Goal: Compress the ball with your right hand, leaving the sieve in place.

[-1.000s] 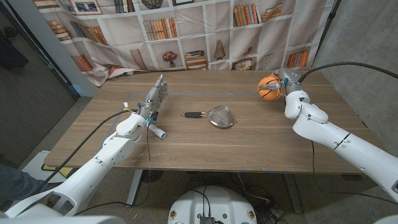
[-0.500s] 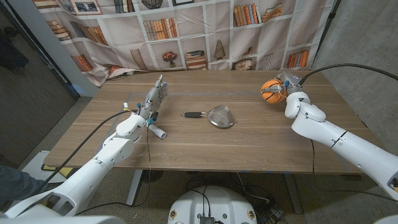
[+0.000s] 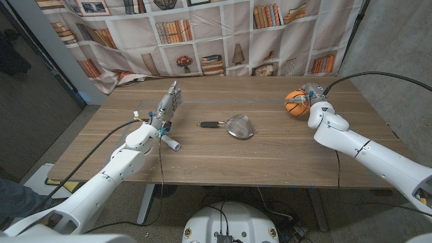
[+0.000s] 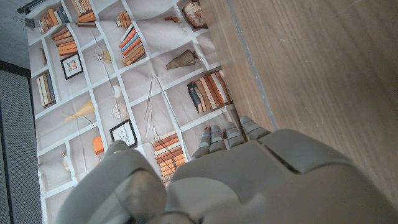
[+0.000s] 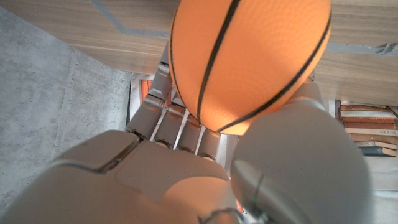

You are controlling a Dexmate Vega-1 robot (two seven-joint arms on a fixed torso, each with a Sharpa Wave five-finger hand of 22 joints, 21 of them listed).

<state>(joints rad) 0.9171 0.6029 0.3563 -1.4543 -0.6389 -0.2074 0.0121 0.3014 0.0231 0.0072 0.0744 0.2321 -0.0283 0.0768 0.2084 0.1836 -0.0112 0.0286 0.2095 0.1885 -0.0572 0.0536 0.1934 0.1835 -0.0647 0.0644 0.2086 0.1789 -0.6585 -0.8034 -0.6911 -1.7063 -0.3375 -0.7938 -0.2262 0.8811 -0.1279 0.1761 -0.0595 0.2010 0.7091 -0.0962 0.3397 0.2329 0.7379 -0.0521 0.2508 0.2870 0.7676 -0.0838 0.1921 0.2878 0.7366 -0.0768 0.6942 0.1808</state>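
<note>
Even, diffuse indoor light fell across the counter (image 3: 223,152), casting only faint shadows and no glare. The head view was sharp but bowed at its edges; in the right wrist view, the ball (image 5: 249,59) loomed close and soft.

A brown wood-grain tabletop (image 3: 270,152) spans the middle of the head view. Beyond its far edge, at twelve o'clock, hangs a printed fabric backdrop of white bookshelves (image 3: 202,37) with books and ornaments. A rough grey concrete wall (image 3: 398,40) stands at two o'clock; a dark panelled wall (image 3: 30,101) at nine o'clock.
</note>
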